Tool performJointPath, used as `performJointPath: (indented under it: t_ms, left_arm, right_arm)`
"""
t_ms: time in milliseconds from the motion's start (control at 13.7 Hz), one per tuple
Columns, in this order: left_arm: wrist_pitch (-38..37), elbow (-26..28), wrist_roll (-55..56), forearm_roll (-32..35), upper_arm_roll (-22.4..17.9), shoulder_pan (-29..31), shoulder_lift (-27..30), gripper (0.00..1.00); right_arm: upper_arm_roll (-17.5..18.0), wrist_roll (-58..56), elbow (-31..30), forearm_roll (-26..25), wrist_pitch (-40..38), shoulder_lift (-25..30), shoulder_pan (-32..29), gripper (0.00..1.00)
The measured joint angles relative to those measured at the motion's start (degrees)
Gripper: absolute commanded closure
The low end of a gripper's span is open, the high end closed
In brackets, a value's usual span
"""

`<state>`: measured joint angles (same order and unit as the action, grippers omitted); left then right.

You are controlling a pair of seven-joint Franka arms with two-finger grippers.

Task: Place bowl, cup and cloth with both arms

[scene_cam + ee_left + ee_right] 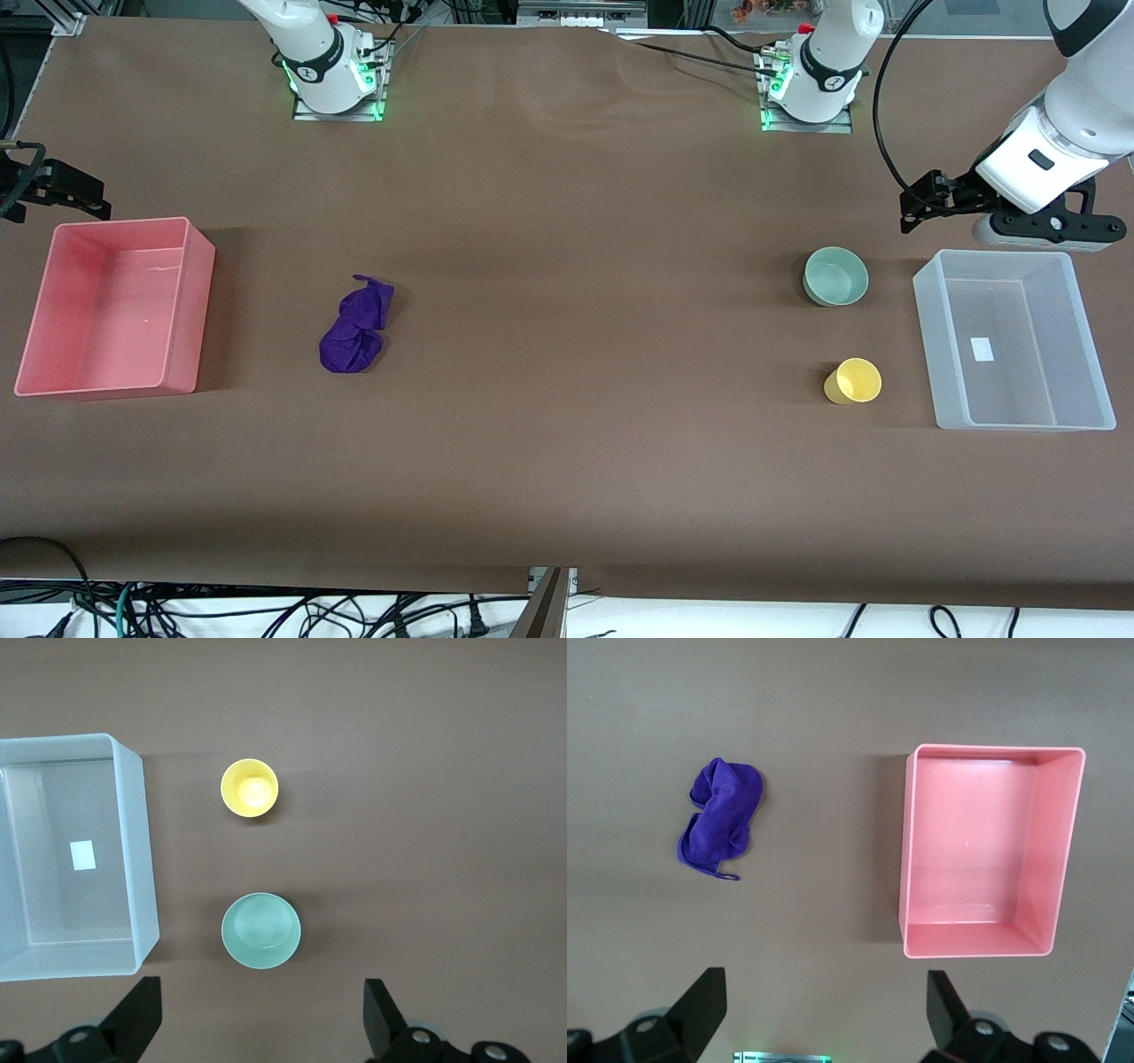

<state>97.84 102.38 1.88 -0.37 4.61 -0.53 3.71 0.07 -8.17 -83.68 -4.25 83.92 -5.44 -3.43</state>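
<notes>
The pale mint-green bowl (836, 276) stands upright on the brown table toward the left arm's end. The yellow cup (854, 381) stands upright, nearer to the front camera than the bowl. Both also show in the left wrist view, bowl (260, 931) and cup (250, 788). The purple cloth (356, 326) lies crumpled toward the right arm's end and shows in the right wrist view (719, 818). My left gripper (926, 202) hangs high over bare table beside the bowl, open and empty (261, 1014). My right gripper (66, 190) hangs high beside the pink bin, open and empty (824, 1005).
A clear plastic bin (926, 328) stands empty beside bowl and cup at the left arm's end, also in the left wrist view (142, 859). A pink bin (199, 301) stands empty at the right arm's end, also in the right wrist view (904, 850).
</notes>
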Motion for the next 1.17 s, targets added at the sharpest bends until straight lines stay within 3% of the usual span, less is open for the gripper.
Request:
performJointPath:
  t_ms: [1171]
  left_arm:
    - [-1.7,0.0,0.0,0.0,-0.1,0.0,0.0,0.00]
  right_arm:
    - [0.0,0.0,0.0,0.0,0.0,0.0,0.0,0.00]
